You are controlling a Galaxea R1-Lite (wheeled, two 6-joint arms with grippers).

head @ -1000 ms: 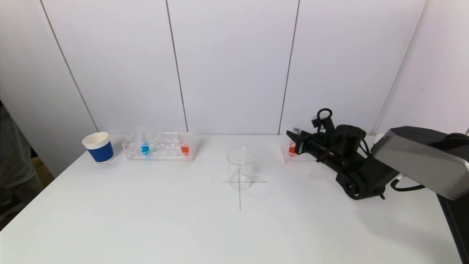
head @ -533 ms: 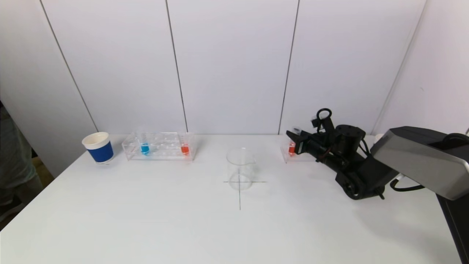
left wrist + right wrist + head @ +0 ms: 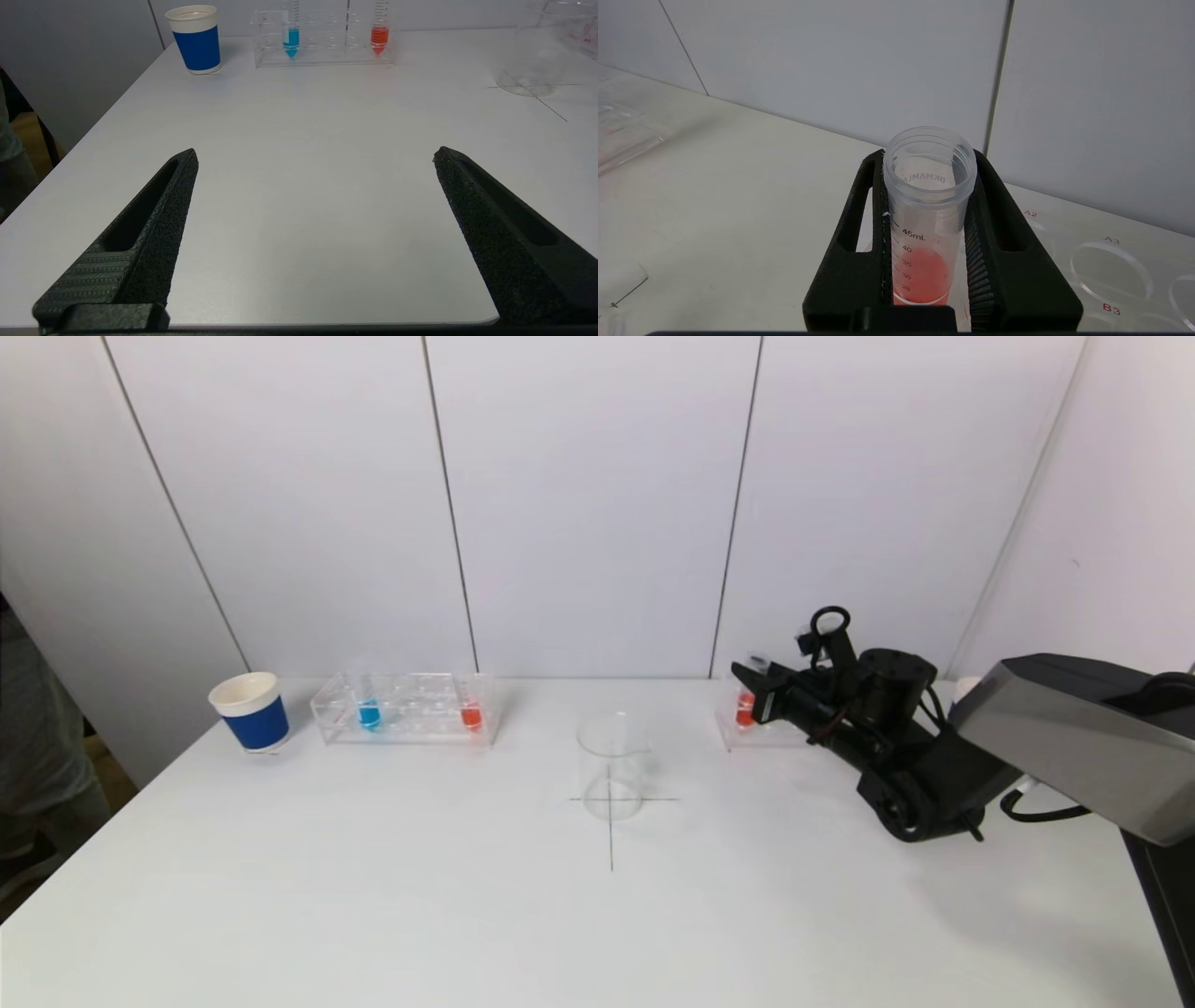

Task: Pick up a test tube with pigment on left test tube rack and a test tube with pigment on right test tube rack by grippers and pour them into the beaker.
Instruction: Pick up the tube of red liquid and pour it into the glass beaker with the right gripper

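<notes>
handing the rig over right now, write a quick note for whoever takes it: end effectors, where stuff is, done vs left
Right end effector: shut on the red tube at the right rack, tube upright.
Left end effector: open, parked low over the near table, holding nothing.
Left rack: blue tube and second red tube seated.
Beaker: centre, on the cross mark, looks empty.
Done: right grasp only.
Left: lift and pour right tube; pick and pour a left-rack tube.

A clear, glossy plastic test tube [image 3: 928, 219] is clamped between matt black, ribbed fingers [image 3: 987, 261] of the right gripper [image 3: 928, 186]. The beaker [image 3: 611, 763] is seen as clear and glossy, on a smooth matt white table [image 3: 420, 896].
</notes>
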